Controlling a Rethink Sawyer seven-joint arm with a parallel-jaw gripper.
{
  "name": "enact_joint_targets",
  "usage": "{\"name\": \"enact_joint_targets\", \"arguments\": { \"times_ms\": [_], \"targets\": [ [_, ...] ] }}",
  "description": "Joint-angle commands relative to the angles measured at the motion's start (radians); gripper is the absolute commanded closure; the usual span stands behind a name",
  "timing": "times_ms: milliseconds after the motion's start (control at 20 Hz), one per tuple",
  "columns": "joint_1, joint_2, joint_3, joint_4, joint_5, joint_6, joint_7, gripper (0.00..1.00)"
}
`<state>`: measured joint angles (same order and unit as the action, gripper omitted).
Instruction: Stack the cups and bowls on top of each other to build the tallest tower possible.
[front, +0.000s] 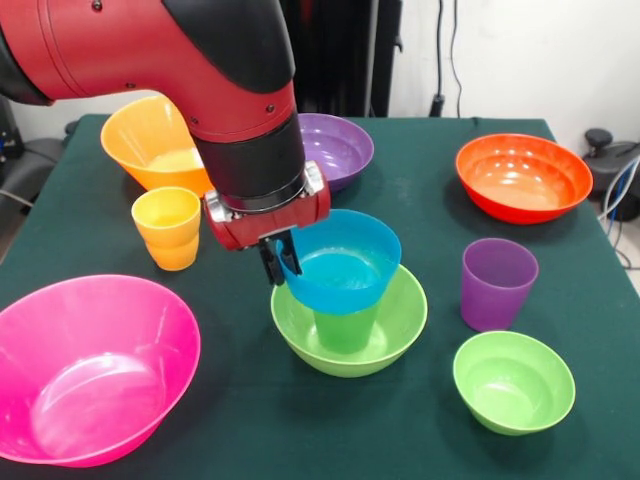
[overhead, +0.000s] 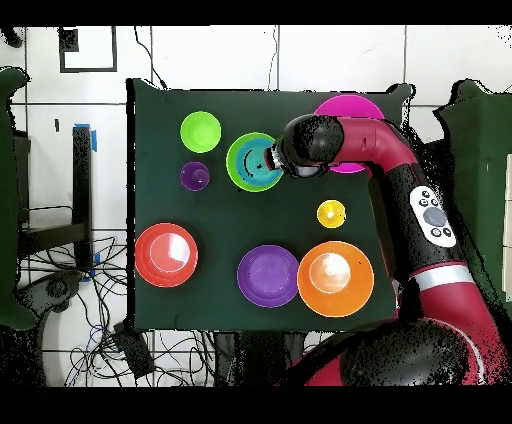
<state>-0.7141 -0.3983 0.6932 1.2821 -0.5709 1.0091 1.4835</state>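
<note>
While pinching rim: claw (front: 279, 262) closed on blue bowl (front: 345, 262)
Below bowl: green cup (front: 346, 328), upright in lime bowl (front: 350, 322)
Offset: bowl tilted, nearly centred over cup

Green-clothed table (front: 420, 215) bears scattered bowls (front: 522, 176) and cups (front: 497, 283).

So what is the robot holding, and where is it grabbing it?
The gripper holds the blue bowl by its rim, on the side nearest the arm. The bowl sits on the green cup inside the lime bowl.
</note>
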Motion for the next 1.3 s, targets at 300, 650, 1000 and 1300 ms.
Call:
{"name": "enact_joint_targets", "arguments": {
  "times_ms": [300, 650, 1000, 1300],
  "targets": [
    [-0.017, 0.000, -0.041, 0.108, -0.046, -0.032, -0.125, 1.00],
    [-0.012, 0.013, -0.011, 0.069, -0.055, -0.042, -0.168, 1.00],
    [0.026, 0.032, -0.001, 0.014, -0.041, -0.032, -0.141, 1.00],
    [0.030, -0.013, -0.011, 0.071, -0.039, -0.050, -0.097, 1.00]
  ]
}}
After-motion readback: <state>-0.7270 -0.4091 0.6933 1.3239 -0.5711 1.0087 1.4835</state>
